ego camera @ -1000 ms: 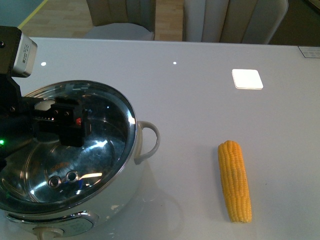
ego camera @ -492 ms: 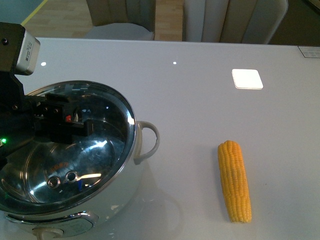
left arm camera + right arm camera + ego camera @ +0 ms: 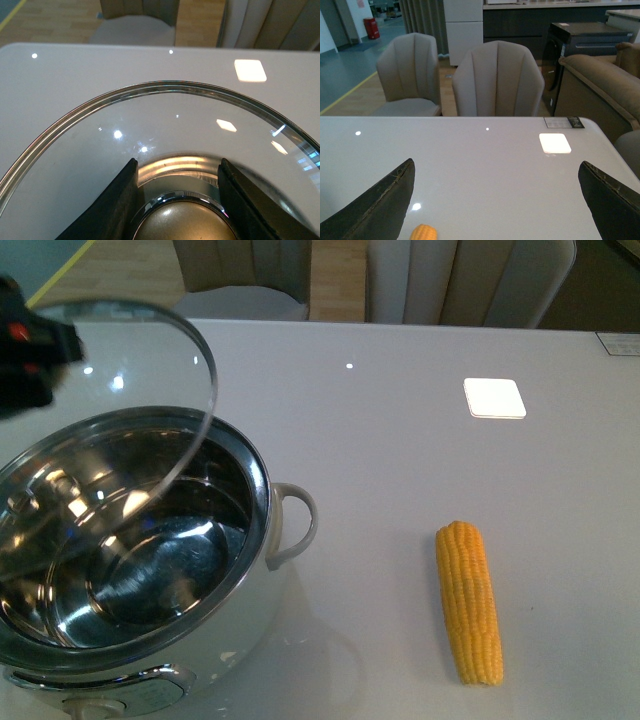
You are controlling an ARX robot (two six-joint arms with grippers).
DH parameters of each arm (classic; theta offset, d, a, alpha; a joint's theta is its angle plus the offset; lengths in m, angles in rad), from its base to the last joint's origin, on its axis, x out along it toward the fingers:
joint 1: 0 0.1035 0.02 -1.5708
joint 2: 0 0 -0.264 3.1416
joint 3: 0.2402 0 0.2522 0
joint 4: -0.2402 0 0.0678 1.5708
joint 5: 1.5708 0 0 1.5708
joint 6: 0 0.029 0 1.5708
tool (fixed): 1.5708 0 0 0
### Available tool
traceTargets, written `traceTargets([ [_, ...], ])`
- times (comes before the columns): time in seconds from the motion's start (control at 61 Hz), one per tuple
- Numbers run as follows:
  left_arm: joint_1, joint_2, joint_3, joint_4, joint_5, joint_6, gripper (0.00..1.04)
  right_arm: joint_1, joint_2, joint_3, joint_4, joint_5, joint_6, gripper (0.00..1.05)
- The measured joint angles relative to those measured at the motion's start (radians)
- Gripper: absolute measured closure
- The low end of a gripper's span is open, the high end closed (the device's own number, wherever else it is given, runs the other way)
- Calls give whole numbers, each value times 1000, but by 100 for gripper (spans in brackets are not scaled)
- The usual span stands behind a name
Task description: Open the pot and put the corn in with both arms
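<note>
Left arm: in the left wrist view, the left gripper was closed on the knob of the glass lid. Its two dark fingers sat one on each side of the knob and pressed against it.

Lid: in the front view, the lid was held tilted above the left part of the pot. Whether its lower edge touched the pot could not be determined.

Pot: it stood at the near left of the white table. The steel inner bowl was exposed and held nothing. The white loop handle projected from its right side.

Corn: the corn lay flat on the table to the right of the pot, well apart from it and outside it. Its long axis ran roughly away from the robot. No gripper touched it.

Table surface: a bright white square showed farther back, beyond the corn.

Right arm: in the right wrist view, the right gripper was spread wide and held nothing. It was above the table, with one end of the corn visible near one finger. Upholstered chairs stood behind the table
</note>
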Motion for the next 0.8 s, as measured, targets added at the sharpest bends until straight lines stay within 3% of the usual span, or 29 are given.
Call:
traceTargets([
  [0.197, 233, -43, -5, 26, 89, 30, 63, 0, 0, 0, 0, 0, 0, 9],
  [0.541, 816, 199, -31, 259, 297, 137, 63, 0, 0, 0, 0, 0, 0, 9],
  [0.656, 925, 343, -32, 328, 311, 153, 63, 0, 0, 0, 0, 0, 0, 9],
  [0.803, 956, 497, -36, 433, 331, 158, 63, 0, 0, 0, 0, 0, 0, 9],
])
